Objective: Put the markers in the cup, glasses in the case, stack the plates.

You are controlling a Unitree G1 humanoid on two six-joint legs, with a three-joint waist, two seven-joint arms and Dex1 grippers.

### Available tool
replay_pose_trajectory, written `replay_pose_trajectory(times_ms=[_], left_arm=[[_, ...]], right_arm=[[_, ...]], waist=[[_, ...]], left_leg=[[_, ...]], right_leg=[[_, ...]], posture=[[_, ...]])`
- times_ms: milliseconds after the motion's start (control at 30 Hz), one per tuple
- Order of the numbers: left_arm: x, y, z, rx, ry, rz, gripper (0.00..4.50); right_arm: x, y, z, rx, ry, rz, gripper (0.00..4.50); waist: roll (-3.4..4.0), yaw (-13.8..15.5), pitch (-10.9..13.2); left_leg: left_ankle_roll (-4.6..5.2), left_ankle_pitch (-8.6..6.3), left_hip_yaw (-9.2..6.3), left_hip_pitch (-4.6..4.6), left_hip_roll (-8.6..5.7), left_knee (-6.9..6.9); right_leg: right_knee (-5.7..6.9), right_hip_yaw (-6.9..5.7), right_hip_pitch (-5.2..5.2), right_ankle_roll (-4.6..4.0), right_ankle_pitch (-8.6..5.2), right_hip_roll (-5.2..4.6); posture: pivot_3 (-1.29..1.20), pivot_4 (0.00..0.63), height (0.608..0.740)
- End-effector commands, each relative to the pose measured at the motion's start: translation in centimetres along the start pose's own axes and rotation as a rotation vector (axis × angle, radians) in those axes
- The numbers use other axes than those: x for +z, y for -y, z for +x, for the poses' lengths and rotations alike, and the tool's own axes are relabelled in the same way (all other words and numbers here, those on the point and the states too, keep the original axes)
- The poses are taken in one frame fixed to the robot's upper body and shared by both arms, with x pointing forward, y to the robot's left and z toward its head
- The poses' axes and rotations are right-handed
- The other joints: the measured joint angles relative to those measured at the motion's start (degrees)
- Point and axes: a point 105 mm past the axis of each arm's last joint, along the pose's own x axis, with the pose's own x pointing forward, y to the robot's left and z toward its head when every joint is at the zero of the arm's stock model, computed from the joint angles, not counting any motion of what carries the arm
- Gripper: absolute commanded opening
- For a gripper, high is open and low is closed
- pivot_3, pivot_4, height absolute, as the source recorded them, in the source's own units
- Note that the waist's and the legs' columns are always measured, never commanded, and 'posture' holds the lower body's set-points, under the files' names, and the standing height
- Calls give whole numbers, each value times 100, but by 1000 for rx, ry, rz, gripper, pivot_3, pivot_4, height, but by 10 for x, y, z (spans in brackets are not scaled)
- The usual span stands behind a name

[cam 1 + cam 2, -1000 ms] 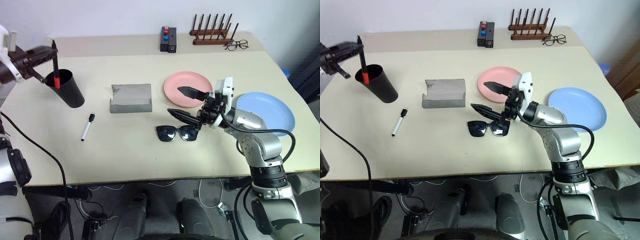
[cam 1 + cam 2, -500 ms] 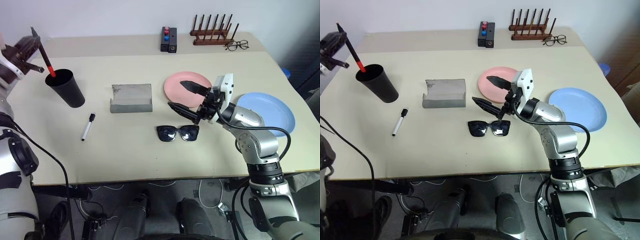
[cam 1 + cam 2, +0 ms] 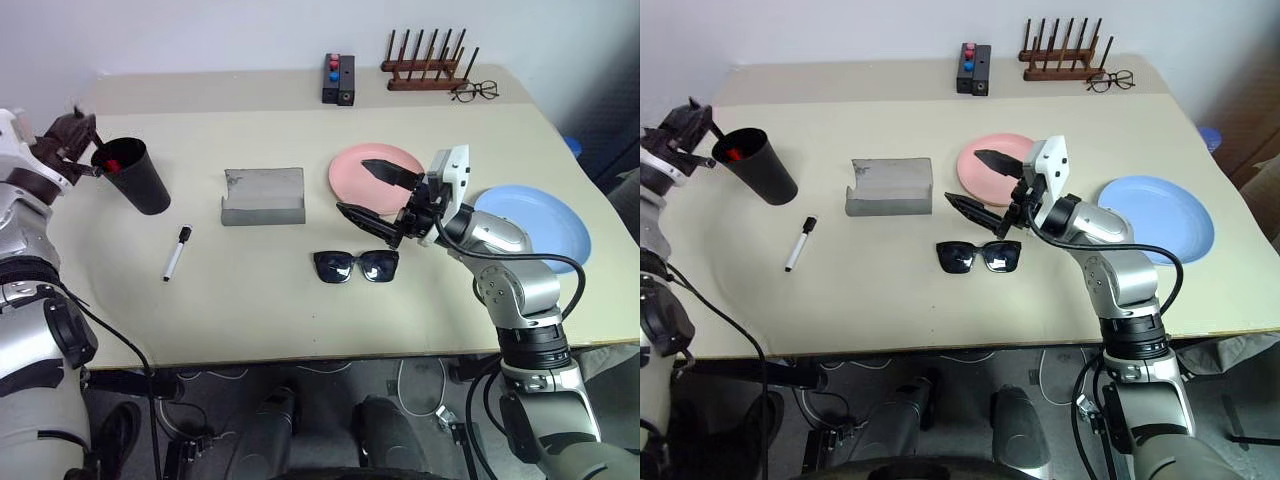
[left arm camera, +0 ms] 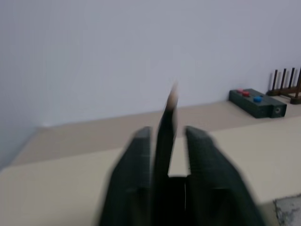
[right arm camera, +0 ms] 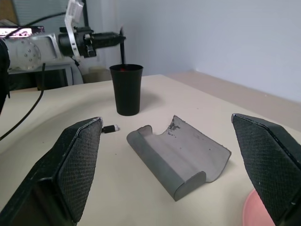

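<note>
My left pincer point(image 3: 88, 150) is at the rim of the black cup point(image 3: 140, 185) near the surface's left edge. A red marker point(image 3: 113, 164) is inside; I cannot tell whether I grip it. My right pincer point(image 3: 352, 188) hangs wide open and empty above the sunglasses point(image 3: 356, 267), by the pink plate point(image 3: 400, 158). The blue plate point(image 3: 545, 225) lies near the right edge. The white marker point(image 3: 175, 254) lies between the cup and the near edge, with bare surface around it. The right wrist view shows the grey case point(image 5: 176, 157) open.
</note>
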Motion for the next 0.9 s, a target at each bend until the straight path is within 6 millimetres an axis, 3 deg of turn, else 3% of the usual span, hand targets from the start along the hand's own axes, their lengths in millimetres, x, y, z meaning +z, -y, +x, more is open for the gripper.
replay_pose_trajectory(times_ms=[33,100,133,267,467,567,833,900], left_arm=[[14,-5,-1,11,50,20,3163],[19,-3,2,-5,62,22,4228],[22,-2,3,-17,68,26,4429],[30,7,10,-101,54,-9,4429],[51,46,18,-372,-39,4,4429],[56,63,19,-413,-122,-2,4429],[48,113,8,-421,-327,-104,4429],[37,118,0,-393,-443,-68,4429]], right_arm=[[17,-3,2,18,40,-52,4500],[17,-3,2,18,40,-51,4500],[17,-3,2,18,39,-51,4500],[16,-3,2,14,38,-48,4500],[14,-3,-2,27,31,-45,4500],[14,-2,-5,39,28,-39,4500],[12,0,-7,50,20,-34,4500],[12,-2,-7,53,21,-33,4500]], waist=[[0,-7,0],[0,-11,0],[0,-12,0],[0,-6,0],[0,-13,0],[0,-30,0],[2,-80,-1],[2,-77,-1]], left_leg=[[0,0,0,0,0,0],[0,0,0,0,0,-1],[0,0,0,0,0,-1],[0,0,0,0,0,0],[-1,1,-1,-1,1,0],[-1,1,0,0,2,-1],[-2,1,-2,3,6,-3],[-3,1,-3,3,5,-2]], right_leg=[[0,0,0,0,0,0],[0,0,-1,0,0,0],[0,0,-1,0,0,0],[0,-1,0,0,0,1],[0,0,0,0,0,2],[0,2,0,0,0,2],[2,7,1,-1,-1,4],[2,7,0,-1,-1,5]], posture=[[0,150,740],[0,150,740],[0,150,740],[0,150,740],[0,150,740],[0,150,740],[0,150,740],[0,150,740]])
